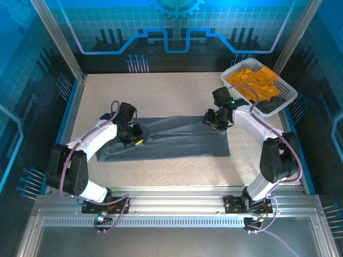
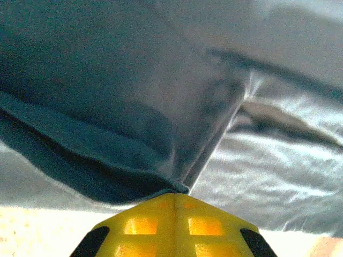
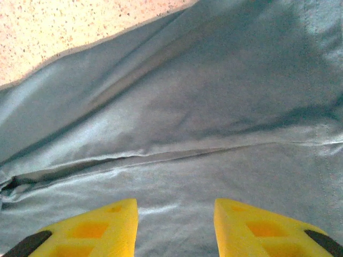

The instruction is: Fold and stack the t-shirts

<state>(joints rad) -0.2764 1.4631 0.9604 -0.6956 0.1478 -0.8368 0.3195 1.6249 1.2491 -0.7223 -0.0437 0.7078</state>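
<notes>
Slate grey soft cloth t-shirt [image 1: 177,143] lies as a long band on the speckled beige table [image 1: 177,91], long axis left to right. Left arm bent, reaching over its left end; left gripper [image 1: 134,140] closed tight, pinching a raised fold at the fingertips. Right arm elbowed over the far right edge; right gripper [image 1: 215,121] half open, empty, cloth spread beneath both fingers.

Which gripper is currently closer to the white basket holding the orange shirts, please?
Right. The right gripper hovers near the basket; the left gripper pinches the grey shirt far across the table.
</notes>
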